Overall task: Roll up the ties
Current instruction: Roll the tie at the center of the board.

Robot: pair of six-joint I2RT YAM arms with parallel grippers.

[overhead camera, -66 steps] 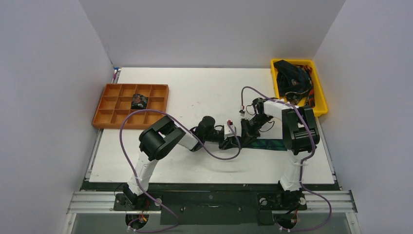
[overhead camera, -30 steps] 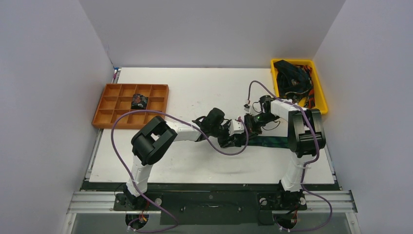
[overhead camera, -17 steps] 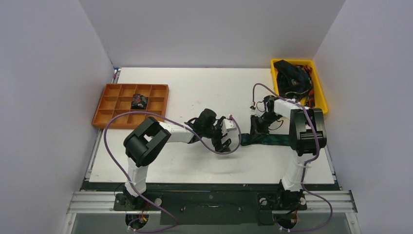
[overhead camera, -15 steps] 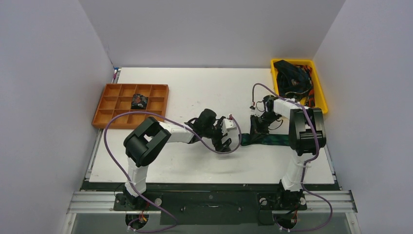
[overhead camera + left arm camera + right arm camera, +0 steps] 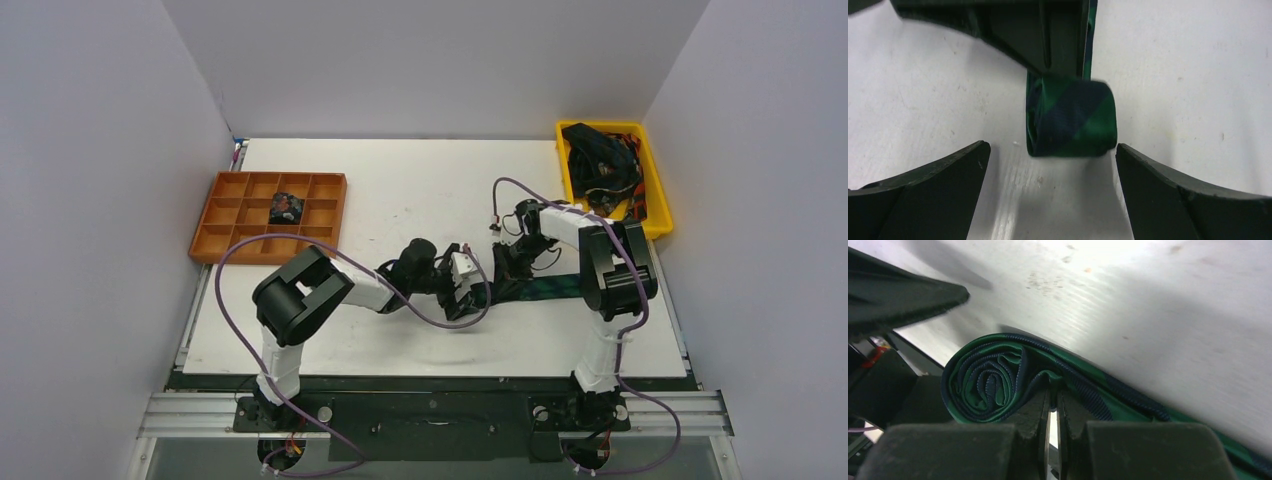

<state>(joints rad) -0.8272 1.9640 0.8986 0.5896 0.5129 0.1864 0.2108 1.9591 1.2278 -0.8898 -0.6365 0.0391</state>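
A navy-green plaid tie (image 5: 548, 292) lies flat on the table, and its left end is wound into a small roll (image 5: 1070, 120) (image 5: 983, 380). My left gripper (image 5: 468, 293) (image 5: 1052, 159) is wide open, low over the table. The roll lies just ahead of its fingertips and touches neither finger (image 5: 938, 185). My right gripper (image 5: 503, 268) (image 5: 1053, 390) is shut. Its tips press on the tie right behind the roll. More ties (image 5: 600, 160) are piled in the yellow bin (image 5: 654, 175). One dark coiled tie (image 5: 286, 208) sits in the orange tray (image 5: 225, 240).
The orange compartment tray stands at the left of the table, the yellow bin at the far right. Purple cables (image 5: 240, 270) loop off both arms above the table. White walls close in the left, back and right sides.
My left gripper has opened, drawn back to the left off the roll, then edged toward it again. My right gripper has moved right and back again, and stays shut.
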